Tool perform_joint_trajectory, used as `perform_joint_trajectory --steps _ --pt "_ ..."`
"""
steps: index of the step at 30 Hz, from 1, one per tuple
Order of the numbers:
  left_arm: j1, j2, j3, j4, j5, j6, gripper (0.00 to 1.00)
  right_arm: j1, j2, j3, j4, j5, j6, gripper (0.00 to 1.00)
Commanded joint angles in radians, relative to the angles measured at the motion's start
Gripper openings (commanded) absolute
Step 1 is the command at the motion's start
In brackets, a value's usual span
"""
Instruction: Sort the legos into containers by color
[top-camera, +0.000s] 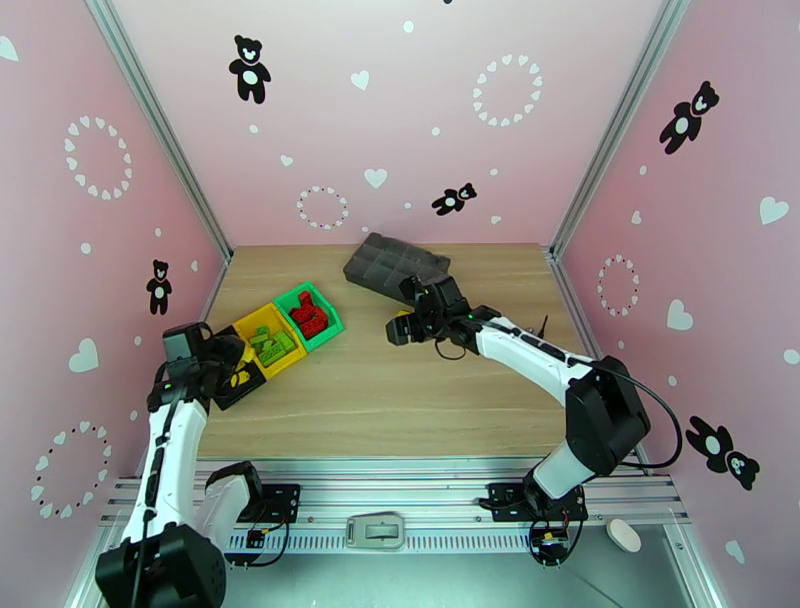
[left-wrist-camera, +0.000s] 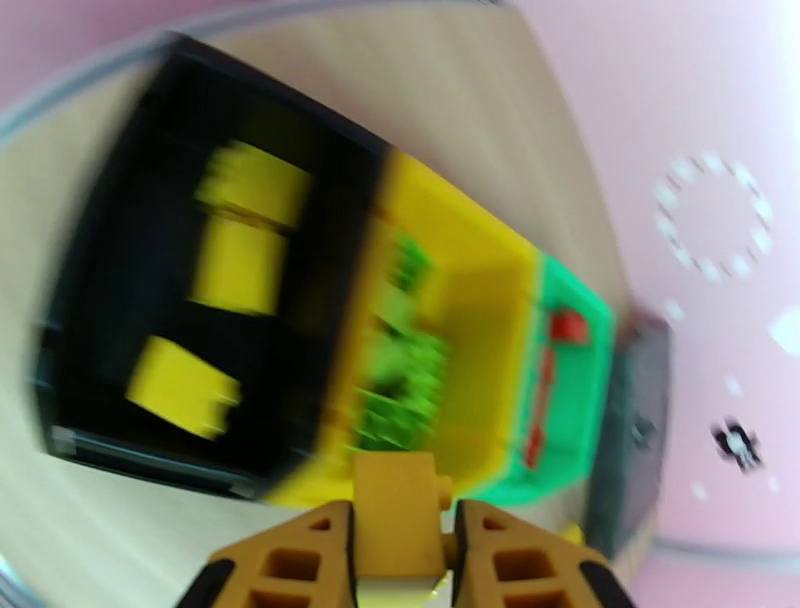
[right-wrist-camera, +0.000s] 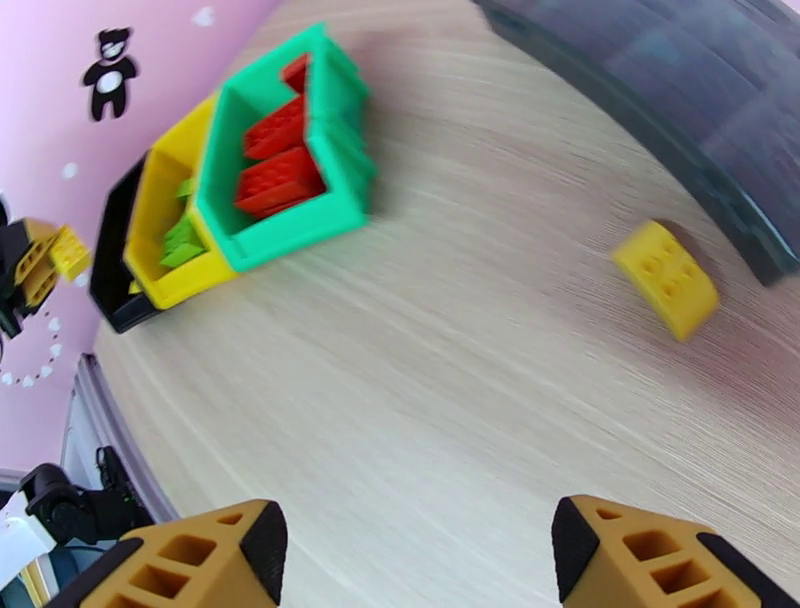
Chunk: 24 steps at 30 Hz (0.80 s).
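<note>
1. Wooden table (top-camera: 400, 400): takes up the middle of the overhead view.

2. Dark grey compartment tray (top-camera: 395, 265): lies askew at the far edge of the table, upper centre of the overhead frame.

3. Bins: three stand in a touching diagonal row, left of centre in the overhead frame.
- Green bin (top-camera: 330, 331), at the upper right end of the row, contains red bricks (top-camera: 310, 318).
- Yellow bin (top-camera: 262, 322), in the middle, contains light green bricks (top-camera: 273, 345).
- Black bin (top-camera: 243, 388), at the lower left end, is partly covered by the left arm. The left wrist view shows three yellow bricks (left-wrist-camera: 240, 265) inside it, though the picture is blurred.

4. Left gripper (left-wrist-camera: 405, 512): sits at the left of the overhead frame, over the black bin.
- At the bottom centre of the left wrist frame its jaws are closed tight on a single yellow brick (left-wrist-camera: 395, 485), clamped between the two fingertips.
- The right wrist view shows the same grip at its left edge.
- Height above the bin cannot be judged.

5. Right gripper (right-wrist-camera: 418, 530): sits near the centre of the overhead frame, just below the tray and above bare table.
- In the right wrist view its fingers (right-wrist-camera: 250, 545) stand wide apart at the bottom of the frame, with nothing between them.

6. Loose yellow brick (right-wrist-camera: 668, 278): lies on the table at the right of the right wrist frame. It is just beside the tray's near edge and well apart from the fingers.
</note>
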Motion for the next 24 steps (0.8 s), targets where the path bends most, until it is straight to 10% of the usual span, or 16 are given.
perform_joint_trajectory --steps 1,7,13,24 --pt "0.038 0.005 0.009 -0.032 -0.075 0.04 0.12 -0.027 -0.034 -0.019 -0.041 0.067 0.015 0.74" --pt "0.055 0.109 0.011 0.013 -0.095 0.051 0.16 -0.057 -0.021 -0.021 -0.085 0.196 0.017 0.75" --pt "0.057 0.129 0.025 0.024 -0.106 0.06 0.58 -0.111 -0.004 -0.029 -0.101 0.321 0.025 0.82" --pt "-0.021 0.037 0.036 0.025 -0.023 0.105 0.87 -0.285 0.086 -0.018 -0.101 0.388 0.059 0.83"
